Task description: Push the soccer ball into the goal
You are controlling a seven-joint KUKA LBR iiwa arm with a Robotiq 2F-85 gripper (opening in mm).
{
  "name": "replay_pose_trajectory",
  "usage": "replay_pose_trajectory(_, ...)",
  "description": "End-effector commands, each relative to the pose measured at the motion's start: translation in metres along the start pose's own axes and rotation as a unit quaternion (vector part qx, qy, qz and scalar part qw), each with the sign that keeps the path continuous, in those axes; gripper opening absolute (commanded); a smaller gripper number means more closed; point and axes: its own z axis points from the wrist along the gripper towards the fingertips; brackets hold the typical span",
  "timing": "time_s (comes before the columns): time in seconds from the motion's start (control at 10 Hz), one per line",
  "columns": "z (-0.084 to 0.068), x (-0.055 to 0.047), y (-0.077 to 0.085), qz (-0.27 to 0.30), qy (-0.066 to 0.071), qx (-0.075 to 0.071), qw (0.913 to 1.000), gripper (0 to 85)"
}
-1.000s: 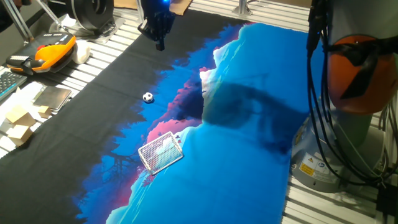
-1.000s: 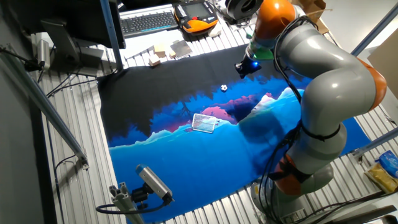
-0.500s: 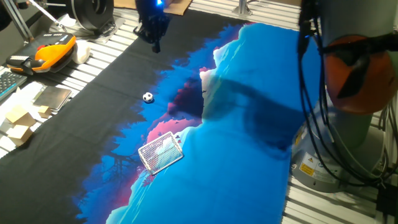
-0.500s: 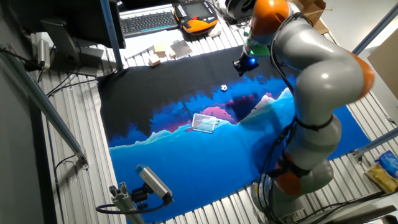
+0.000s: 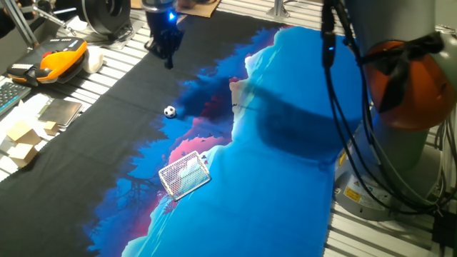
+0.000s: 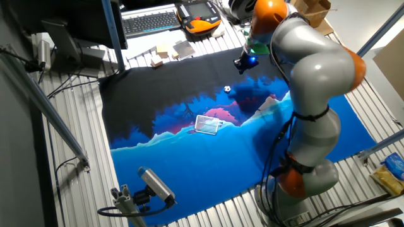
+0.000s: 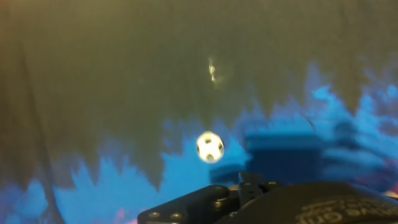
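The soccer ball [image 5: 169,111] is a tiny white ball with black patches. It rests on the cloth where black meets blue, and it also shows as the ball [image 6: 226,89] and the ball [image 7: 210,147]. The goal [image 5: 184,174], a small white mesh frame, lies on the blue and pink print nearer the front; in the other fixed view the goal [image 6: 207,124] is left of the ball. My gripper [image 5: 168,63] hangs above the black cloth beyond the ball, apart from it. Its dark fingers taper to one point and hold nothing. The gripper [image 6: 240,66] carries a blue light.
An orange pendant [image 5: 61,61], wooden blocks [image 5: 21,139] and a keyboard [image 6: 150,22] lie on the slatted table beside the cloth. The arm's base and cables [image 5: 371,164] stand at the right. A camera mount [image 6: 148,189] sits at the cloth's front edge.
My gripper has moved left over the black cloth, farther from the arm's base. The ball and the goal have not moved.
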Motion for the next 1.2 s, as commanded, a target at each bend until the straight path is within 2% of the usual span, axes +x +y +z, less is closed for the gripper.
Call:
replay_pose_trajectory(0.0,0.023,0.003,0.000,0.012,0.004,0.003,0.9999,0.0)
replay_pose_trajectory(0.1,0.031,0.011,0.005,0.028,0.006,0.003,0.9996,0.0)
replay_pose_trajectory(0.3,0.019,0.024,0.017,0.031,0.008,0.022,0.9993,0.0)
replay_pose_trajectory(0.5,0.008,0.031,0.021,0.020,0.012,0.017,0.9996,0.0)
replay_pose_trajectory(0.6,0.008,0.031,0.021,0.015,0.009,0.021,0.9996,0.0)
replay_pose_trajectory(0.7,0.008,0.031,0.021,0.013,0.012,0.020,0.9996,0.0)
replay_pose_trajectory(0.8,0.008,0.031,0.021,0.019,0.014,0.011,0.9997,0.0)
replay_pose_trajectory(0.9,0.008,0.031,0.021,0.018,0.010,0.027,0.9994,0.0)
replay_pose_trajectory(1.0,0.008,0.031,0.021,0.016,0.012,0.028,0.9994,0.0)
replay_pose_trajectory(1.1,0.008,0.031,0.021,0.019,0.012,0.015,0.9996,0.0)
